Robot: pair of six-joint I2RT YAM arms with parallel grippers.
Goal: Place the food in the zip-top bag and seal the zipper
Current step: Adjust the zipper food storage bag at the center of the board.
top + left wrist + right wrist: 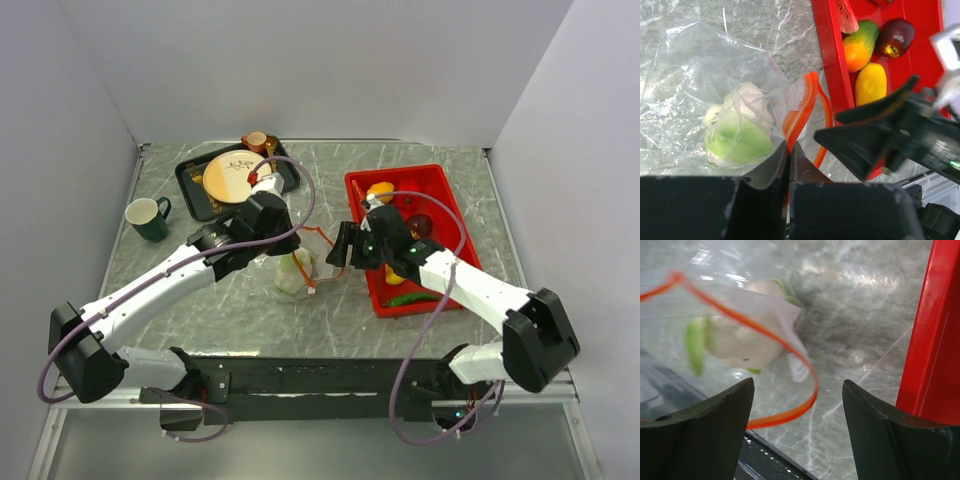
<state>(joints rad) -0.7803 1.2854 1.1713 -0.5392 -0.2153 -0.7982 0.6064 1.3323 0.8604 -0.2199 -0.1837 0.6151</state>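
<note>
Found a grey marbled tabletop (320,165) carrying, at right, a red tray (400,172) with yellow mango (870,82), red-green mango (860,45), dark purple fruit (895,36) and green chili (408,298) inside. Saw the clear zip-top bag (695,65) just left of it, holding the white-green cauliflower (740,130). Noted the left claw (790,150) clamped on the orange-red zipper (802,107) and the right claw (797,385) spread wide around its loop.

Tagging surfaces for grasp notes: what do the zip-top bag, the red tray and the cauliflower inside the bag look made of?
Zip-top bag: thin clear plastic film, glossy; it crinkles and glints. Red tray: probably rigid moulded plastic, smooth, evenly coloured walls. Cauliflower: likely toy plastic or foam, matte; unclear through the film.
</note>
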